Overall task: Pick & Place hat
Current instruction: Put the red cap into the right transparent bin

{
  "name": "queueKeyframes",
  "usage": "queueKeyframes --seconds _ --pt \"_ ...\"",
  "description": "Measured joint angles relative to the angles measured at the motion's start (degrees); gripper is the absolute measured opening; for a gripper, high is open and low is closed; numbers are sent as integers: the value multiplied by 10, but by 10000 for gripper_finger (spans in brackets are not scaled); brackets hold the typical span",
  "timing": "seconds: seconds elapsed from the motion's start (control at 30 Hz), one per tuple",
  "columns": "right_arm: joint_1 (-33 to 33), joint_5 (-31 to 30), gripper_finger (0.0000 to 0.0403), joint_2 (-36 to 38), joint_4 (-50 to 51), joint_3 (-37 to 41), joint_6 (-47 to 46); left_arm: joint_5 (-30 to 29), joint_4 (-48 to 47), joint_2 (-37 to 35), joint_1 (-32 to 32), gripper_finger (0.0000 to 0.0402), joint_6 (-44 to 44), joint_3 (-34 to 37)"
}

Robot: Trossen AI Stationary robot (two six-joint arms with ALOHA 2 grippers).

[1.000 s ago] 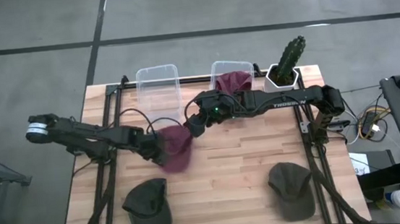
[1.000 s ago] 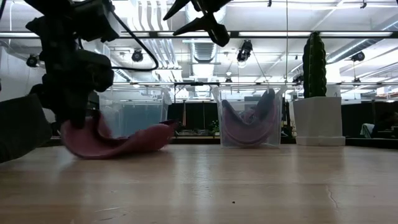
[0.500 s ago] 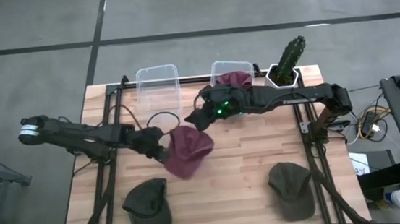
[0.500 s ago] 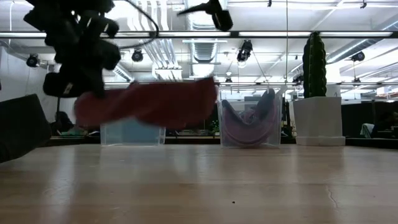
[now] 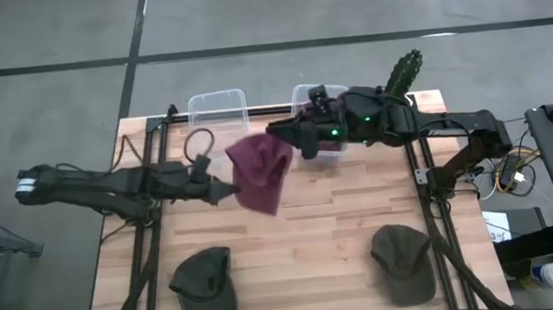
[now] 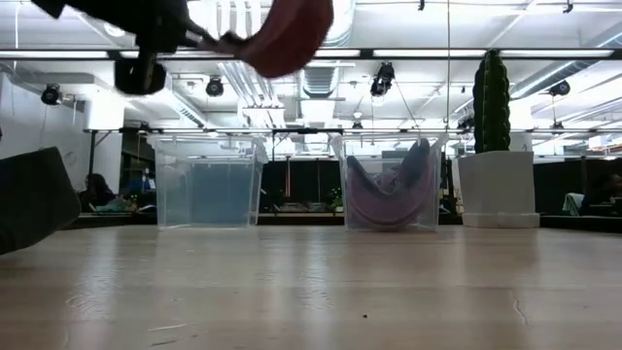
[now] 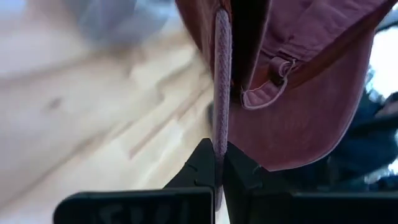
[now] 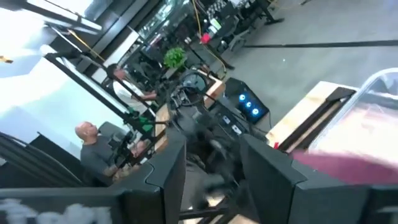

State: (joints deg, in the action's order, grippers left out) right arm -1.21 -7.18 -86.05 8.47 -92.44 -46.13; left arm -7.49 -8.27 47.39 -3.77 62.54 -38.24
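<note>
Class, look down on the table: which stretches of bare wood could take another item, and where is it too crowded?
Free: the wood between the two green caps, left and right. Crowded: the back edge, with the empty bin, the bin holding a maroon hat, the cactus pot, and the left tool lifting a maroon hat.

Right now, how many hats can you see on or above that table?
4. A maroon hat is held in the air by the left gripper; another maroon hat sits in the right bin; two green hats lie near the front corners. None seem hidden.
</note>
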Motion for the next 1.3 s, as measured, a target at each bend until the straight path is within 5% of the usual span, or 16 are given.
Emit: queueKeyframes --seconds 0.47,0.9,1.3 --pt "43 -75 139 13 8 0 106 -238 -120 3 4 7 -224 -201" --pt "65 -180 141 7 -20 1 237 -314 -167 -2 27 7 -331 -311" --pt "64 -267 160 -36 -65 1 314 -322 -158 33 28 7 -337 -319"
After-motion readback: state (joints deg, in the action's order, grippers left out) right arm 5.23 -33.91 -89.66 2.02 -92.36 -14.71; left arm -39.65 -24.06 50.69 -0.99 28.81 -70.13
